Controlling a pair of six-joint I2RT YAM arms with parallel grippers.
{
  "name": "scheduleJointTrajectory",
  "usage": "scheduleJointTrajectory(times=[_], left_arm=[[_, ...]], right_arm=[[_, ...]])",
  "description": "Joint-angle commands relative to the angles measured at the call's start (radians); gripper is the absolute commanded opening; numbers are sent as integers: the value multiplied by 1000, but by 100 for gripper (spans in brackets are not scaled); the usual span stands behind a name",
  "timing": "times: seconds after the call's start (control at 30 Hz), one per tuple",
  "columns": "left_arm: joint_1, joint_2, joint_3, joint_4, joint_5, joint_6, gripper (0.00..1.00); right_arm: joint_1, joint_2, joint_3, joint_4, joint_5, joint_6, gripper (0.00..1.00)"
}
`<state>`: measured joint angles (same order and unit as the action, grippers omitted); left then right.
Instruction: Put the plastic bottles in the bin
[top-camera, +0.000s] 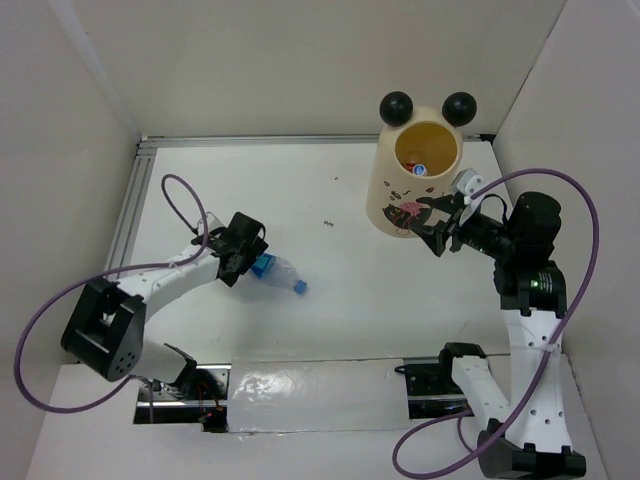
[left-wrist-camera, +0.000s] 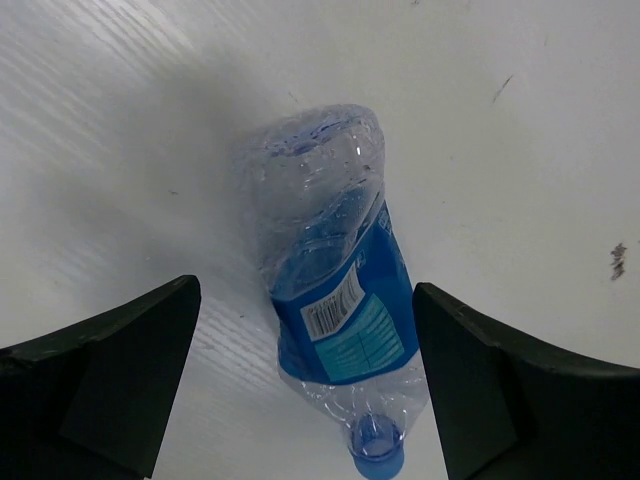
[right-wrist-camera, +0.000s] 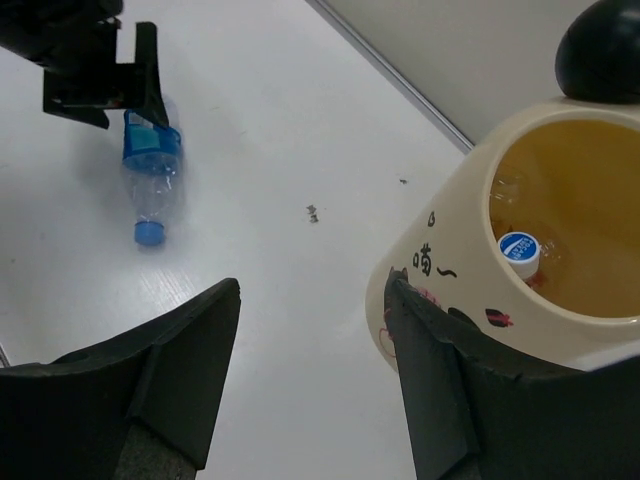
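A clear plastic bottle (top-camera: 278, 272) with a blue label and blue cap lies on its side on the white table. My left gripper (top-camera: 240, 258) is open, and its fingers straddle the bottle (left-wrist-camera: 330, 290) without touching it. The left gripper (left-wrist-camera: 305, 288) has the base end nearest the camera. The cream bin (top-camera: 385, 195) with black ball ears stands at the back right. Inside the bin (right-wrist-camera: 450, 260) lies a bottle with a blue-and-white cap (right-wrist-camera: 518, 250). My right gripper (top-camera: 440, 235) hangs open and empty beside the bin's wall. In the right wrist view, one finger of the right gripper (right-wrist-camera: 313, 283) is close to that wall.
A metal rail (top-camera: 130, 200) runs along the table's left and back edges, with white walls all round. A small dark speck (top-camera: 327, 224) lies mid-table. A shiny sheet (top-camera: 310, 395) covers the near edge between the arm bases.
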<state>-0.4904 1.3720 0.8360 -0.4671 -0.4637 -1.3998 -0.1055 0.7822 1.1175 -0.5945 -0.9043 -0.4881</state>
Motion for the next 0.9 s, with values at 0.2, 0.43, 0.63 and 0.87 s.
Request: scheduleJointTrajectory(times=[0.2,0.43,0.63,0.87], left_arm=[[15,162,81,159,62,47,85],[15,148,97,195,53,110,35],[-13,11,116,257,94,220,18],[-131,-33,352,495,212,413,12]], right_arm=[[-14,-52,-36,-111,-51,-33,70],[-33,-80,-70,-165,-42,-43,55],[-66,-98,-93,-237,1,-79,46],[-66,-138,-128,-398,45,-268,5]])
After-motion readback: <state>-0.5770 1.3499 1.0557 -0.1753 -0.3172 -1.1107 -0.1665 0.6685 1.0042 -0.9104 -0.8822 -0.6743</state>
